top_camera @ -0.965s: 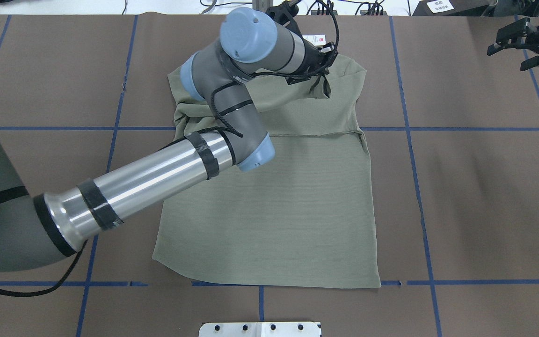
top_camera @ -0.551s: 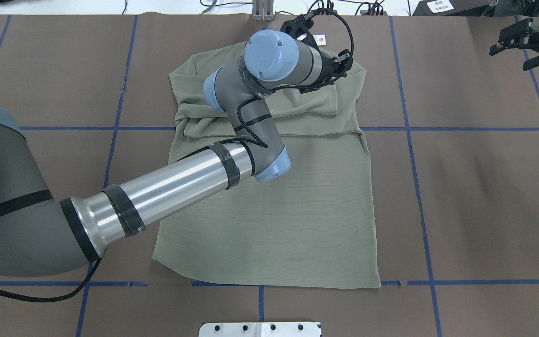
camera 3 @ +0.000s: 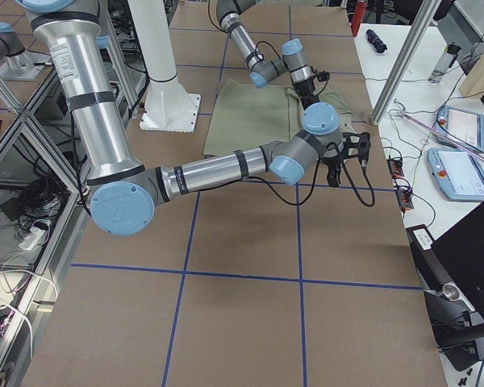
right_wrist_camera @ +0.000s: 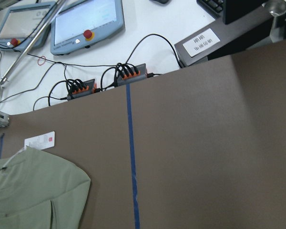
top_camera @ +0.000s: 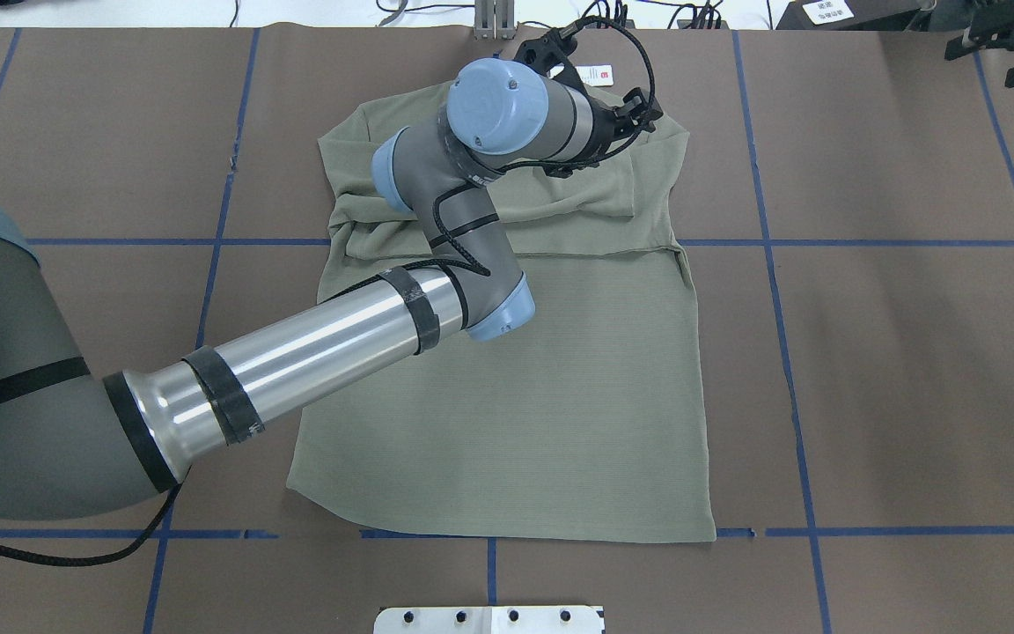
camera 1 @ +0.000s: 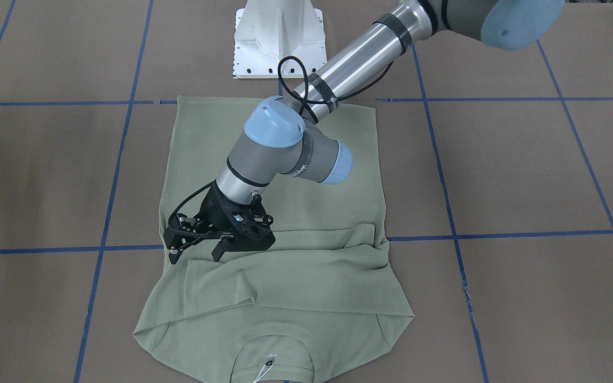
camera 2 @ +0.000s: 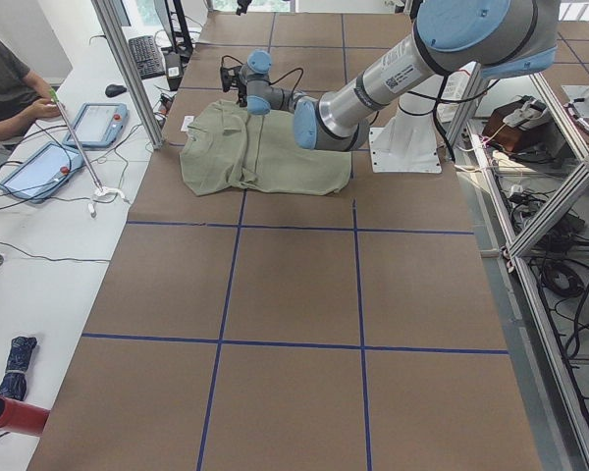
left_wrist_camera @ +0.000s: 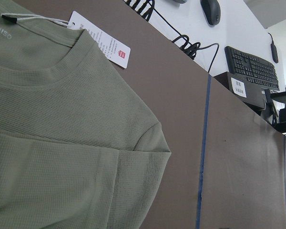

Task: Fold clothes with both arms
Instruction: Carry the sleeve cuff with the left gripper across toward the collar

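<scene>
The sage-green shirt (top_camera: 560, 379) lies flat on the brown table, collar (camera 1: 272, 340) at the far side, with both sleeves folded across the chest. Its white hang tag (top_camera: 596, 76) rests on the table beyond the collar. My left gripper (camera 1: 195, 254) hovers open just above the end of the folded sleeve (camera 1: 285, 276), near the shirt's shoulder, holding nothing. The left wrist view looks down on the collar and shoulder (left_wrist_camera: 86, 109). My right gripper (top_camera: 1004, 48) hangs open and empty over the table's far right corner, well away from the shirt.
The white pedestal base (camera 1: 279, 37) stands at the near edge behind the shirt's hem. Beyond the far edge are cables, tablets (right_wrist_camera: 86, 21) and a keyboard (left_wrist_camera: 250, 67). A seated person (camera 2: 5, 78) is at the operators' bench. Blue tape lines (top_camera: 780, 335) cross the table.
The sleeve end that hung lifted under my left gripper now lies flat across the chest, and that gripper has drawn back slightly. The right gripper has moved farther toward the far right corner.
</scene>
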{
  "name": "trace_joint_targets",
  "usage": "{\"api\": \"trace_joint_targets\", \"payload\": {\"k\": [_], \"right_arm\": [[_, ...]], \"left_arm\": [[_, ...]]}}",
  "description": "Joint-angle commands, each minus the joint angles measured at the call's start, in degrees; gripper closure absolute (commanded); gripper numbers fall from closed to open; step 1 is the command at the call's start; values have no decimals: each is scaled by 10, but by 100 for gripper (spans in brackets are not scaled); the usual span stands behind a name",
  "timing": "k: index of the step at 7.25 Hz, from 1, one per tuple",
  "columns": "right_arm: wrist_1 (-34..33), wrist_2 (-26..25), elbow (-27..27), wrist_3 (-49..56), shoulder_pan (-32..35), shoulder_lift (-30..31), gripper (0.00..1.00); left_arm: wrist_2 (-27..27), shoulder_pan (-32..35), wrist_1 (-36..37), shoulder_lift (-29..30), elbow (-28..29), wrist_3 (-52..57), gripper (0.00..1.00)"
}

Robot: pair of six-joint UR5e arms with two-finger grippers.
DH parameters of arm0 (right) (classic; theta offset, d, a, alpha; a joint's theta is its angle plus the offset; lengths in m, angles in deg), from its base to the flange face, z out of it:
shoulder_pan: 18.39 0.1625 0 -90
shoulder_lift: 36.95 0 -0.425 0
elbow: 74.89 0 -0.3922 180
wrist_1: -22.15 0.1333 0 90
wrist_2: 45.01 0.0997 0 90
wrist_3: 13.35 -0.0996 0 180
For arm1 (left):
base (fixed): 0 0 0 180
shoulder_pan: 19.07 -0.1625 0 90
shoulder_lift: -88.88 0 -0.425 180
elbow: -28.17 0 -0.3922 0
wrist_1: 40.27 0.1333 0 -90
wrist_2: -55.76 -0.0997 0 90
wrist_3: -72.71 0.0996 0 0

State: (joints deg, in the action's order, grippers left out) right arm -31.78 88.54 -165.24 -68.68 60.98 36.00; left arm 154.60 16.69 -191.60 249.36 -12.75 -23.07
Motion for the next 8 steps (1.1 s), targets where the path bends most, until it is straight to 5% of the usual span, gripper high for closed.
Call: {"api": "trace_joint_targets", "payload": {"k": [1, 4, 6, 8], "right_arm": [[-3, 21, -25, 0, 46, -19, 0], [-3, 40, -75, -10, 45, 25, 0], [-10, 35, -167, -16, 24, 83, 0], [-14, 38, -250, -18, -51, 186, 0]], "left_arm": [[-1, 1, 10, -41, -65, 2, 9], [5, 18, 11, -110, -148, 20, 9], [50, 45, 14, -137, -176, 29, 9], [104, 61, 54, -210, -295, 30, 9]]}}
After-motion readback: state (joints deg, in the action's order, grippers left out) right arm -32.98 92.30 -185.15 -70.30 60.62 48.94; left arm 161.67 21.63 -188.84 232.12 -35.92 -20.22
